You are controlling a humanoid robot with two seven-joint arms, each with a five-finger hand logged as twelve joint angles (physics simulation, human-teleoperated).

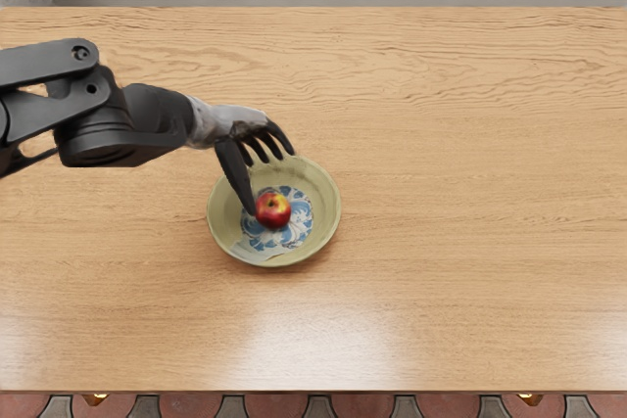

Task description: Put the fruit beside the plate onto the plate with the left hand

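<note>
Left hand hangs over plate's far-left rim, fingers splayed, gripping nothing. One long finger reaches down twd the apple, touching or just shy, can't tell. Apple sits at plate centre, on the blue pattern. Prob. light, rigid, smooth-skinned, and round so it rolls. Best pinched across widest part, thumb opposite fingers.

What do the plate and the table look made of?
Plate: likely glazed ceramic, with a smooth olive rim and blue painted pattern. Table: wood or veneer, showing grain lines, with a soft sheen near the front.
</note>
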